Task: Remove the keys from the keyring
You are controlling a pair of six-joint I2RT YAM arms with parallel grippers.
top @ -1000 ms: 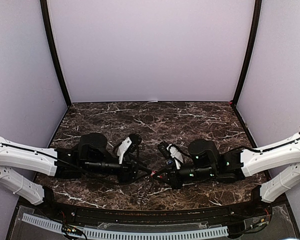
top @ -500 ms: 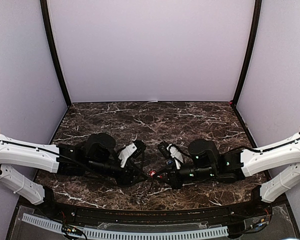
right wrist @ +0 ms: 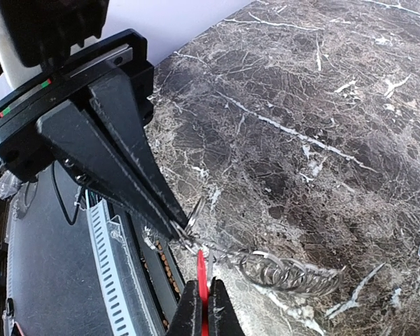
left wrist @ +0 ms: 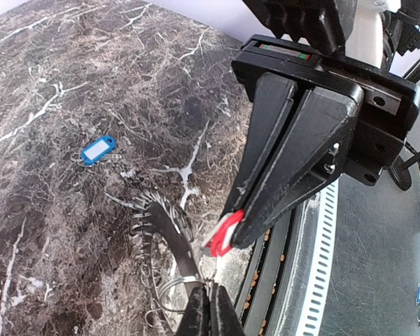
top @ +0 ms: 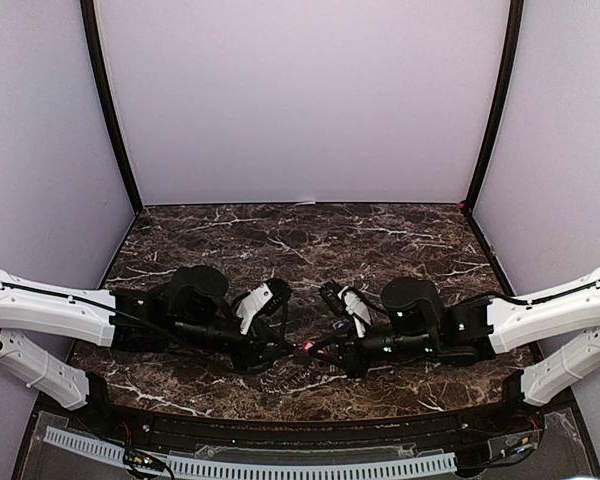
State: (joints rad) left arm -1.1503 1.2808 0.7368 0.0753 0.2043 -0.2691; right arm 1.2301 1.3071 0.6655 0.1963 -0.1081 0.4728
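So left hand (left wrist: pixel 208 299) pinches the keyring (left wrist: pixel 159 234), right hand (right wrist: pixel 201 297) grips the red key (left wrist: pixel 222 236), blue key's (left wrist: pixel 98 150) on the surface (left wrist: pixel 56 70).

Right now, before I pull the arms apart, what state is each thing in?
left end effector: shut on the keyring's near edge.
right end effector: shut on the red key.
keyring: gripped at one edge.
red key: pinched, close beside the keyring; cannot tell if attached.
blue key: off the keyring, lying flat on the table, untouched.

Keyring (left wrist: pixel 166 236), red key (left wrist: pixel 224 234) gripped, blue key (left wrist: pixel 98 150) loose
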